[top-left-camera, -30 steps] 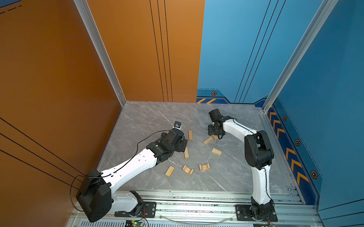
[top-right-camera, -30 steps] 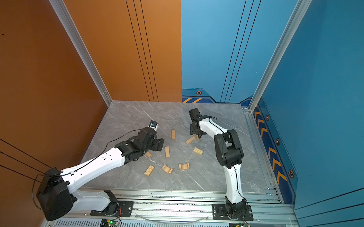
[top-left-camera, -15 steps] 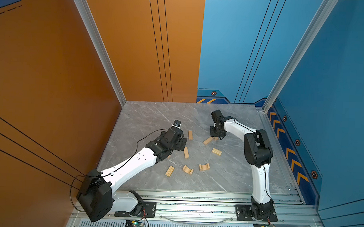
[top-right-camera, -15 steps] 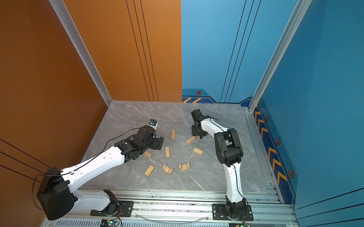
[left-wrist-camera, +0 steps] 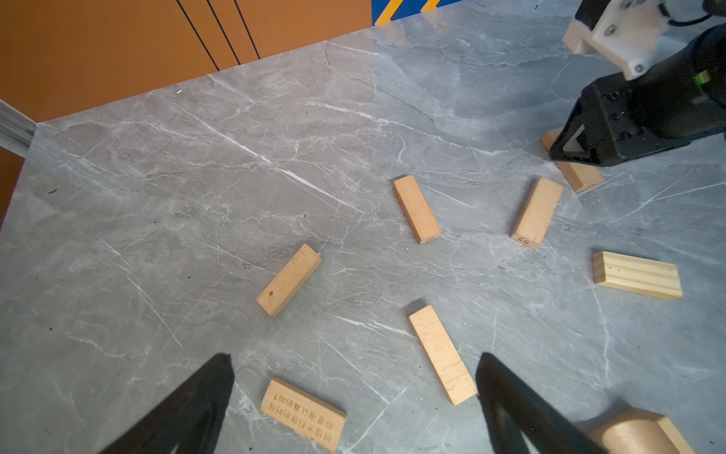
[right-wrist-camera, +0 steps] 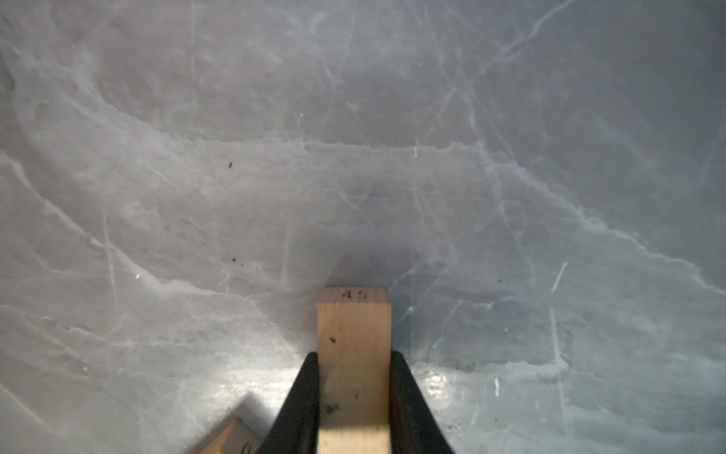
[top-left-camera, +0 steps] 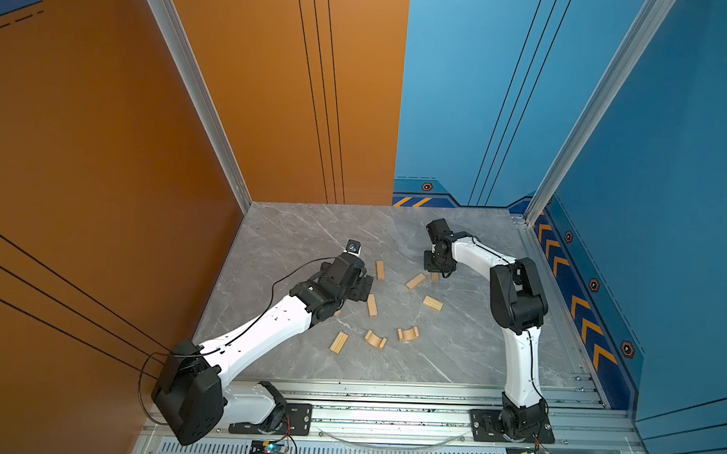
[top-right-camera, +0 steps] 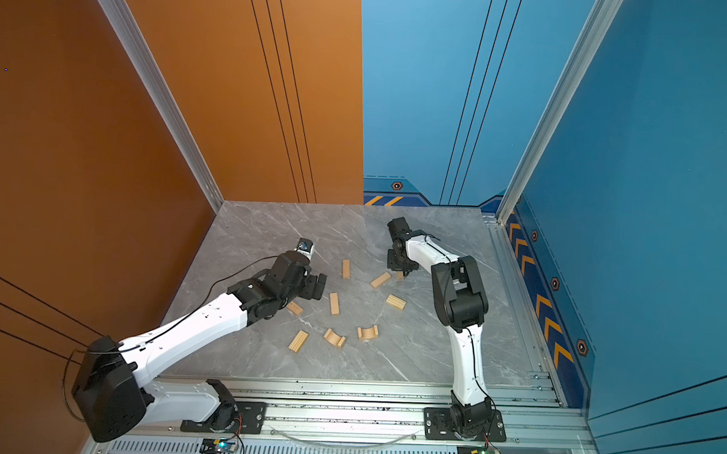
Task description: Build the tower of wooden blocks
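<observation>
Nine wood blocks (top-left-camera: 371, 305) can be counted in a top view. All are on the grey marble tabletop (top-left-camera: 311, 234), and each lies flat and alone. By kind there are four plain bars, two grooved slabs and two arches. The hidden piece (top-left-camera: 337, 313) sits mostly under the left arm (top-left-camera: 266, 328), kind undetermined. The left wrist view counts five plain bars; the fifth bar (left-wrist-camera: 288, 280) is not matched in the top views.

The right gripper (right-wrist-camera: 353, 357) is clamped on the long sides of the "45" bar (right-wrist-camera: 353, 322). This bar's long axis runs in line with the fingers (right-wrist-camera: 298, 393), and the end stamped "45" points out past them. The left wrist view shows it lying on the tabletop.

Places are taken from the "45" bar:
- The "60" bar (left-wrist-camera: 537, 212) lies just beside it on the left-arm side, not touching, long axis slanted, stamped "60" end pointing away.
- The back bar (top-left-camera: 380, 270) lies farther out on the same side.
- The mid bar (top-left-camera: 371, 305) lies farther still, toward the base rail (top-left-camera: 389, 397).
- The near slab (top-left-camera: 432, 303) lies near, on the rail side.
- The arches (top-left-camera: 408, 334) and the far slab (top-left-camera: 339, 342) lie well apart, on the rail side.

The left gripper (left-wrist-camera: 353, 355) has its jaws spread wide and holds nothing. The engraved block (left-wrist-camera: 302, 412) lies well below its fingers and touches neither. It carries a line of Chinese characters ending in "?", not legible.
</observation>
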{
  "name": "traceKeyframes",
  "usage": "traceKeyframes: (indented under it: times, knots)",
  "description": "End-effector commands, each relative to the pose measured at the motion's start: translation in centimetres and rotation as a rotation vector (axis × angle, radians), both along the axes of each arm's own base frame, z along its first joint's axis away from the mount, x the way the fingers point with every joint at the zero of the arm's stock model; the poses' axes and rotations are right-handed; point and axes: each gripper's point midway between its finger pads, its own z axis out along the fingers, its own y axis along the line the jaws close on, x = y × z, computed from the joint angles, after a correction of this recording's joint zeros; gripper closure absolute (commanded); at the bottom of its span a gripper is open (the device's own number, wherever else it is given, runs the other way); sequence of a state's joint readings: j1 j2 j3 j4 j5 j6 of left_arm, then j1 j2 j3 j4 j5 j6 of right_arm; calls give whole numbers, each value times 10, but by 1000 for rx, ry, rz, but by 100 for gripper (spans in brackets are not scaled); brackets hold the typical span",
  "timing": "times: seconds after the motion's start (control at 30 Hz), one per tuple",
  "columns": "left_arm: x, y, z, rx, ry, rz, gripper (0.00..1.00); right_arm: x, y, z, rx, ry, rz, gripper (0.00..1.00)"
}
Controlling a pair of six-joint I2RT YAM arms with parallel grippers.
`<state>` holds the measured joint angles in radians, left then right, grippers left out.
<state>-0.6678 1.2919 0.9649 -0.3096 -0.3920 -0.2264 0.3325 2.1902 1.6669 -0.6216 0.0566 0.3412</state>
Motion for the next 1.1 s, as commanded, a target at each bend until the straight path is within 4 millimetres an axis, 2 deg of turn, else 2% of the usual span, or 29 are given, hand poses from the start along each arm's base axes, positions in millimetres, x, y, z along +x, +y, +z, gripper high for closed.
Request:
traceKeyframes:
  times: [0.0, 0.3, 0.43, 0.57, 0.6, 0.87, 1.07]
  knots:
    - [-4, 1, 12, -31, -3, -1, 2, -13, -3, 0, 17, 46, -9, 80]
    - [-14, 17, 23, -28, -23, 37, 2, -6, 8, 6, 66, 37, -1, 80]
    - [-18, 20, 26, -39, -30, 44, 2, 1, 19, 7, 92, 32, 7, 81]
    - [-20, 23, 28, -51, -35, 49, 2, 8, 28, 6, 97, 31, 16, 81]
    - [-20, 23, 29, -52, -36, 49, 2, 16, 33, 15, 106, 7, 21, 81]
    - [-20, 25, 28, -47, -35, 53, 2, 28, 47, 14, 106, 3, 36, 81]
    - [-17, 22, 27, -55, -30, 49, 2, 35, 70, 13, 134, 1, 52, 81]
